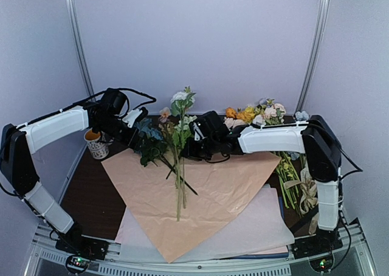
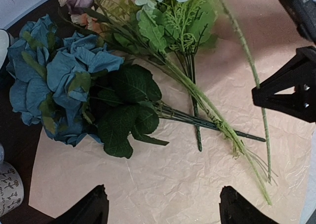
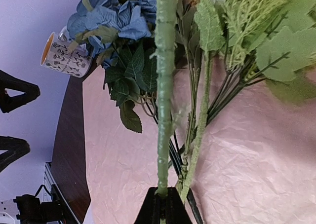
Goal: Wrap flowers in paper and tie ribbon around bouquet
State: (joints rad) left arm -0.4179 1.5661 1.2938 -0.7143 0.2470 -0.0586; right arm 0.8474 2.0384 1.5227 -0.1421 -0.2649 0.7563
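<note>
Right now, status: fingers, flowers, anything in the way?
Left fingers open over the blue flower head. Right fingers shut on one flower stem. Other flowers lie on the paper, unwrapped. Mug beside the paper's left corner.

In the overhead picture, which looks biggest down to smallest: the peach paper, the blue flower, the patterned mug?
1. peach paper, by far.
2. blue flower and patterned mug look alike; too close to rank.
</note>
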